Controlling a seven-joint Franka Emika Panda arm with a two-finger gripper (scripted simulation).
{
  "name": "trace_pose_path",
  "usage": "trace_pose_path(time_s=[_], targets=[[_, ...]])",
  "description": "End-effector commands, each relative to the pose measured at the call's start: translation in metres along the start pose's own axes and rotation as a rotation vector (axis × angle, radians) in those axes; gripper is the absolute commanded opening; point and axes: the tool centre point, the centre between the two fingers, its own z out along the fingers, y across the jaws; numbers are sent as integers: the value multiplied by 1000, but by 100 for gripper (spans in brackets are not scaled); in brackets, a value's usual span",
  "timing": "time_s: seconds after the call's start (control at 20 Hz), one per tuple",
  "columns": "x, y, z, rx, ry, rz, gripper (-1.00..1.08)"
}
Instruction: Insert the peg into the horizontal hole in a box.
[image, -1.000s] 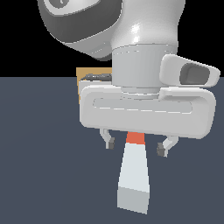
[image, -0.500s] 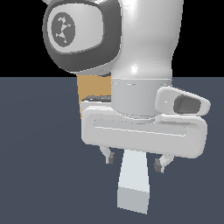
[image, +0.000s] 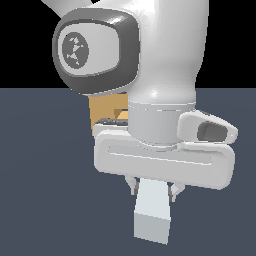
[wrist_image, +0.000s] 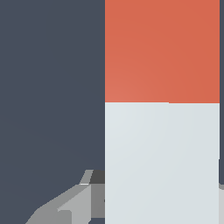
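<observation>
We've got open tabletop (image: 45, 175) on both sides in the exterior view. The only obstacle is the box (image: 106, 111) on the far side, mostly hidden behind the arm. The peg (image: 152, 210) fills the gap under the end effector (image: 152, 190).

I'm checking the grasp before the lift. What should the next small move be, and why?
Probably close the fingers on the peg. The gripper sits low over it, a finger on each side, and the peg looks flat on the floor, the box behind.

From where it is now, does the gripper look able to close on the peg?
Probably yes: the gripper sits right over the peg, one finger on each side of the bar, and nothing shows between gripper and peg.
</observation>
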Motion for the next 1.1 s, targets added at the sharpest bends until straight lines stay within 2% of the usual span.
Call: trace_pose_path(time_s=[0.0,0.6,1.05], targets=[[0,0,0,-1,0,0,-100],[5,-5,-3,-1,0,-6,-100],[34,-32,-19,-1,0,-38,-100]])
